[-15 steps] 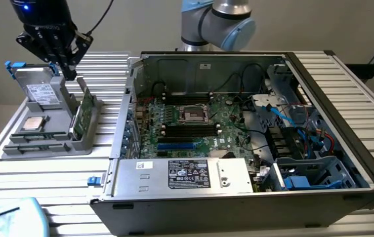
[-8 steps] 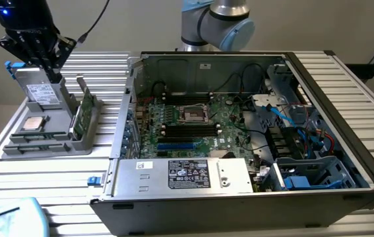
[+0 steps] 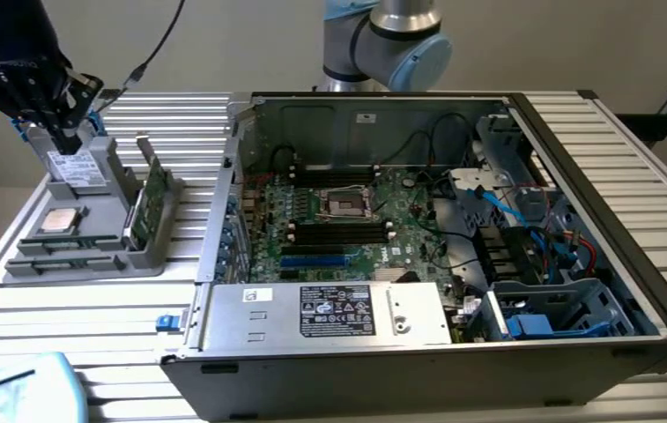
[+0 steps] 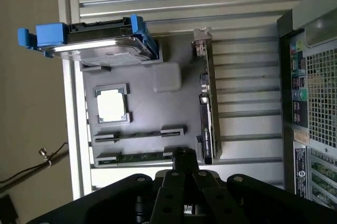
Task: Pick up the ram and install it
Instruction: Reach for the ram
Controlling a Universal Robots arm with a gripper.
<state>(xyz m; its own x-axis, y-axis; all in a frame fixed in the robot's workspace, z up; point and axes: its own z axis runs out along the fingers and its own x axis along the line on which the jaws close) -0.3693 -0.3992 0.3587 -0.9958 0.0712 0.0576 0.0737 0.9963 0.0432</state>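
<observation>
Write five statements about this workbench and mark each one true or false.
1. The claw is shut. True.
2. The ram is seated on the motherboard. False: it lies in a slot of the grey tray.
3. The silver processor chip sits in the grey tray. True.
4. The computer case is closed up. False: its side is open and the motherboard is in sight.
5. The drive has blue brackets at its ends. True.
</observation>
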